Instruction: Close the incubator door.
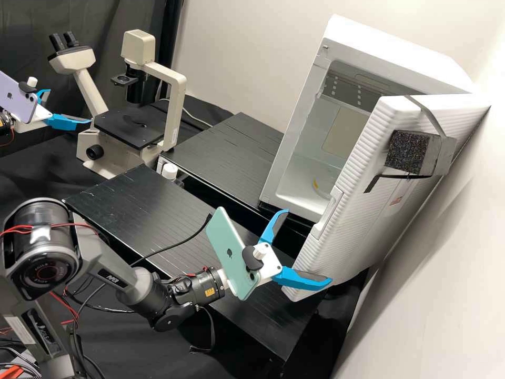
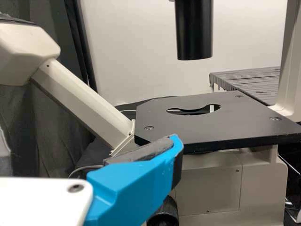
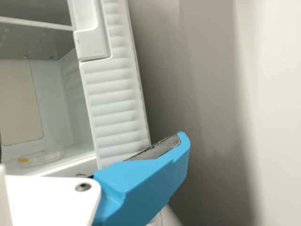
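The door (image 1: pixel 381 223) stands open, with the right gripper (image 1: pixel 309 246) near its lower corner

In the high view, the incubator (image 1: pixel 386 47) is at the right side, and its inside can be seen. The door is turned outward towards the wall (image 1: pixel 421 273), and a dark foam block (image 1: pixel 407 152) is fixed on it with a grey strap (image 1: pixel 428 113). The right gripper has its two fingers wide apart and it holds nothing. One of these fingers overlaps the lower corner of the door in the high view, but I cannot tell if they are touching.

The left gripper (image 1: pixel 69 107) is in front of the microscope (image 1: pixel 173 105), well apart from the door. Its fingers are also spread, with nothing between them. Each gripper carries a phone: a green one (image 1: pixel 227 255) on the right, a purple one (image 1: pixel 18 100) on the left
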